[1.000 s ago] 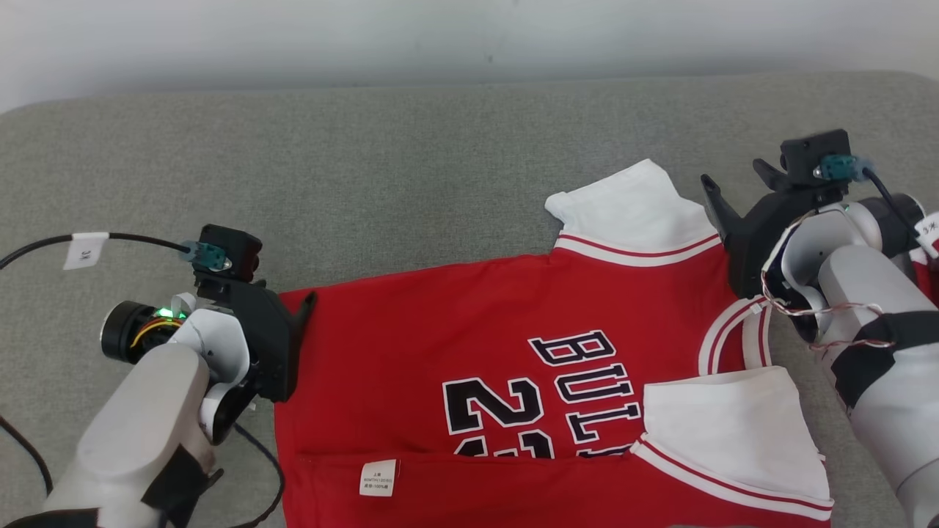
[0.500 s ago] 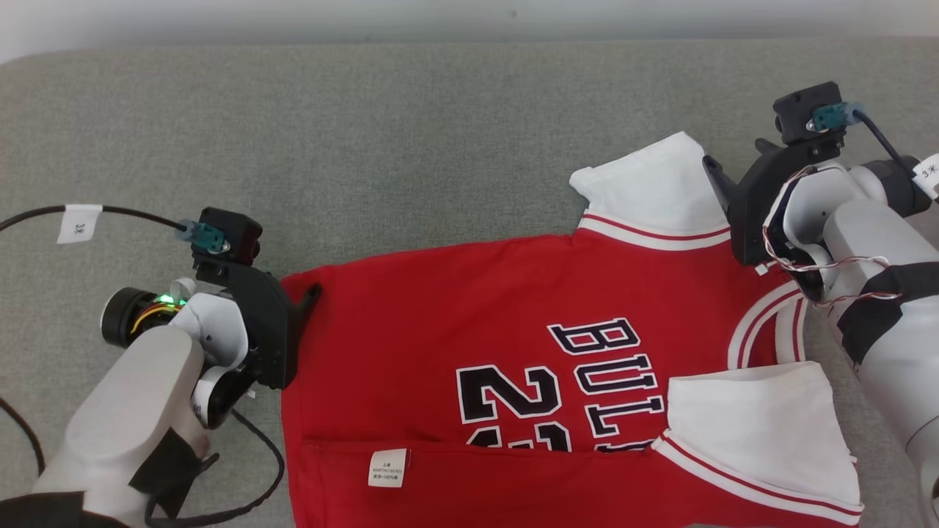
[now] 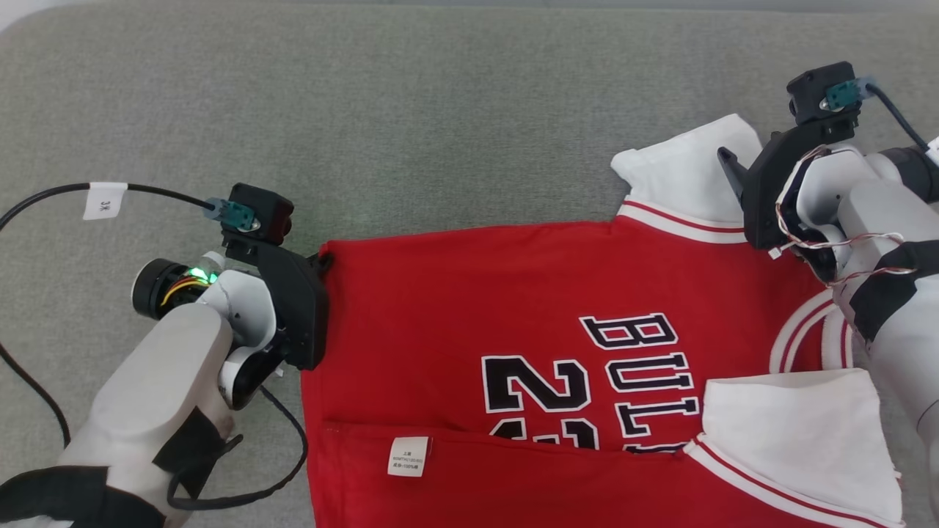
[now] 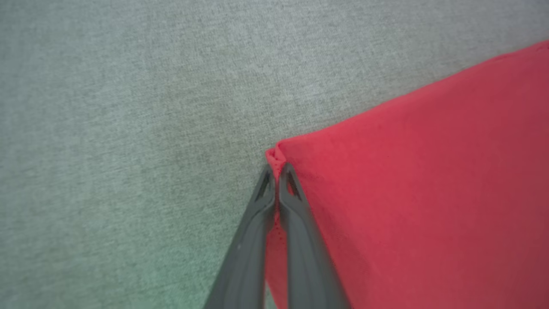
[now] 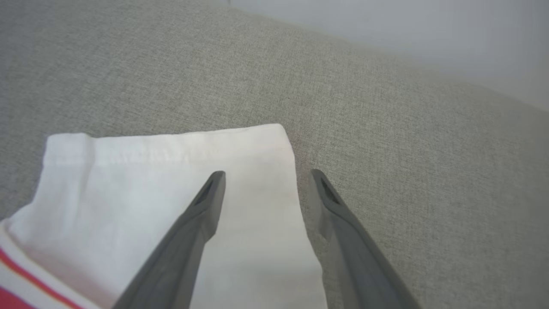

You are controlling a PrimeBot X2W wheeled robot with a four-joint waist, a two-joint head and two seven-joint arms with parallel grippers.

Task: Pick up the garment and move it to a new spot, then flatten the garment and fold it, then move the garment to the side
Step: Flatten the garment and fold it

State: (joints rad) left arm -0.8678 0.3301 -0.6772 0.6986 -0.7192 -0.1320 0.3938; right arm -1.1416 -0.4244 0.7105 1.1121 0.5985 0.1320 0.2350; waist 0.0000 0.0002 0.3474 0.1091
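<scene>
While left gripper (image 4: 276,171) pinches the garment (image 3: 469,308) corner, right gripper (image 5: 266,174) spread wide, seemingly straddling white sleeve (image 5: 163,180) edge.

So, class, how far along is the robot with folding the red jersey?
Done: the red and white basketball jersey lies flat on the grey fabric surface, its near side folded over the number. In hand: the left gripper is shut on its far corner; the right gripper stands open over the white sleeve. Left: further folds, moving it aside.
</scene>
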